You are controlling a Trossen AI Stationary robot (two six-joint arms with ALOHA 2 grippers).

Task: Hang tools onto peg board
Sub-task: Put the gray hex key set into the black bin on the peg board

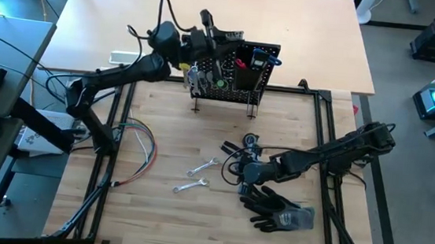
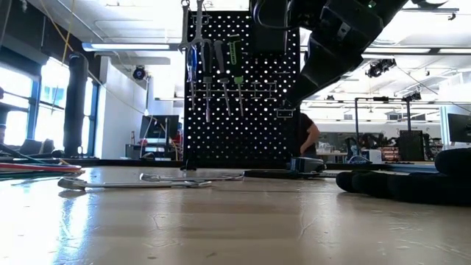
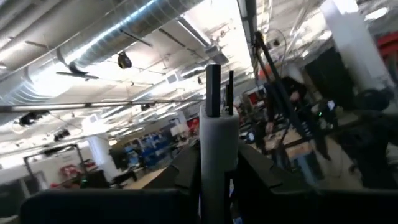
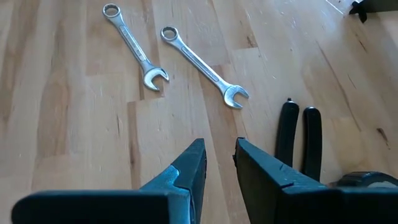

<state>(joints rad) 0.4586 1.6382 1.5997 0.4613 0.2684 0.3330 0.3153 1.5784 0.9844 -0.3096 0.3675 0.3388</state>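
The peg board (image 1: 234,72) stands upright at the table's far middle, and several drivers (image 2: 235,59) hang on its front. My left gripper (image 1: 206,40) is up at the board's top left, shut on a black-silver bar (image 3: 217,137). My right gripper (image 4: 217,158) hovers low over the table, slightly open, with nothing between its fingers. Two silver wrenches (image 4: 135,46) (image 4: 202,65) lie flat on the wood ahead of it. Black pliers (image 4: 298,134) lie just beside its fingers. My left gripper pinches the bar's pale, thick part (image 3: 217,177) between its two fingers (image 3: 186,171). The thin black end (image 3: 213,87) stands out past the fingers. The bar is lifted clear of the table, up at the height of the board's top edge.
Black gloves (image 1: 277,210) lie near the table's front right, close to my right arm. A bundle of coloured wires (image 1: 140,151) lies at the left. A black bin (image 1: 250,62) sits on the board's front. Bare wood lies between the wrenches and the board.
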